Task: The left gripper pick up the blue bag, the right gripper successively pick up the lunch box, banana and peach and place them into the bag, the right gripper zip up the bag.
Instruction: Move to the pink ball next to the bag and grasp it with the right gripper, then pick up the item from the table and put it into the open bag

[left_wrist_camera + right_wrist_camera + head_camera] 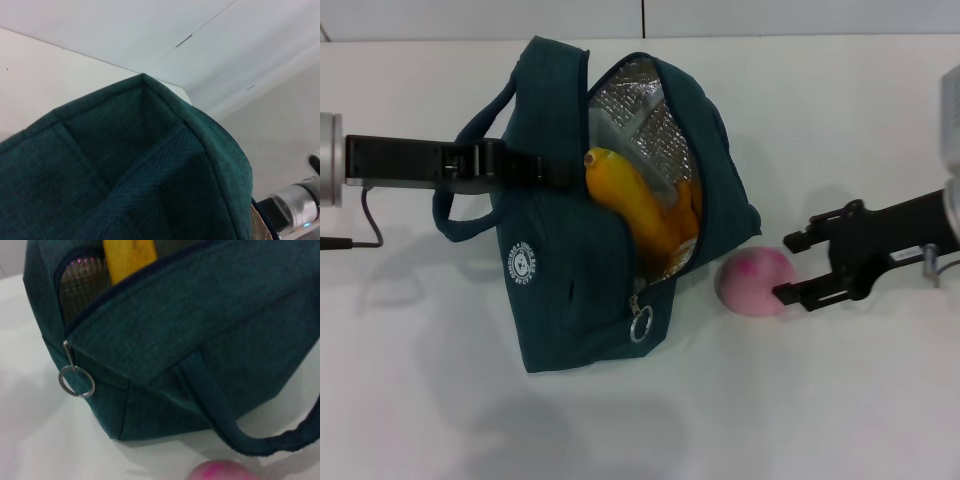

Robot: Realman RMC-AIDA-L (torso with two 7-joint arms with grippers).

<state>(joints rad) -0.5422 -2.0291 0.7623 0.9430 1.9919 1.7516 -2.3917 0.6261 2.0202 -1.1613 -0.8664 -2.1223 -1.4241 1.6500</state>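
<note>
The blue bag [570,270] lies open on the white table, its foil lining showing. The banana [640,205] sits inside it, and a clear edge of the lunch box [623,118] shows behind the banana. My left gripper [545,168] reaches in from the left and is shut on the bag's rim beside a handle. The peach [753,283] rests on the table just right of the bag. My right gripper [786,268] is open at the peach's right side, its lower finger against it. The right wrist view shows the bag [190,340], banana [129,257], zip ring [76,381] and peach [225,471].
The bag's loose handle [455,215] loops out to the left under my left arm. The left wrist view is filled by the bag fabric [125,165], with the right arm's silver joint [300,205] beyond. The table's far edge [770,37] runs along the back.
</note>
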